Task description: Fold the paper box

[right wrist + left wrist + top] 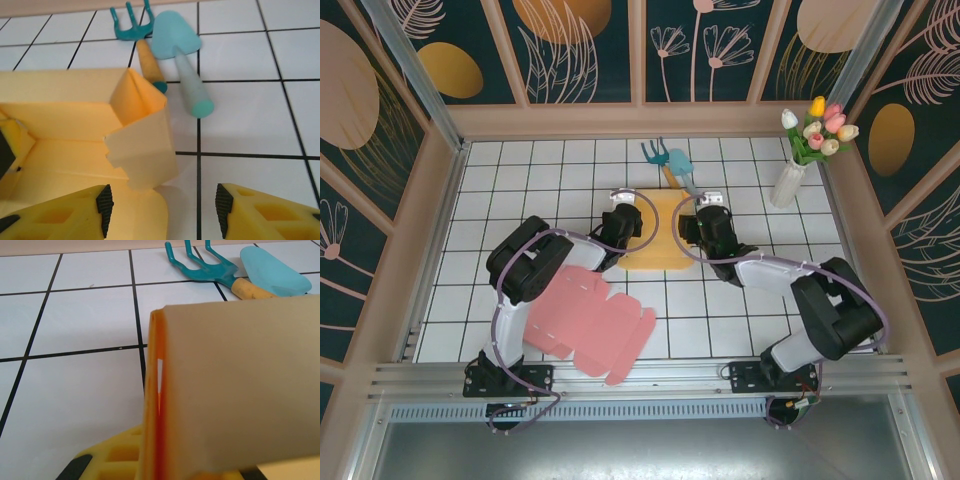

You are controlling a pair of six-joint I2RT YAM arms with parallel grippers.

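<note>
The yellow half-folded paper box (658,245) lies on the middle of the white tiled tabletop (520,180), a matt sheet with sharp creases; its floor is flat and its far and side walls stand up; seen from the right wrist, the far right corner is tucked into a triangular fold, and a loose flap with a notched edge juts inward from that corner, paler on its outer face. The left tool (621,203) sits at the left edge of the box, pinched closed on the raised left wall; in the left wrist view that wall is doubled over, glowing orange inside the fold, with a thin slit cut in it. The right tool (165,215) stands at the right edge of the box with its blocky yellow fingers (65,215) spread wide apart and holding nothing; their black pads face each other across bare tile and the rounded edge of a flat yellow flap. Just beyond the box lie a teal metal hand rake with a wooden handle (142,50) and a pale blue plastic trowel (182,65), side by side. Nearer than the box and to its left rests a flat pink die-cut paper blank (595,320), unfolded. Far to the right of the box stands a white vase of tulips (787,183).
</note>
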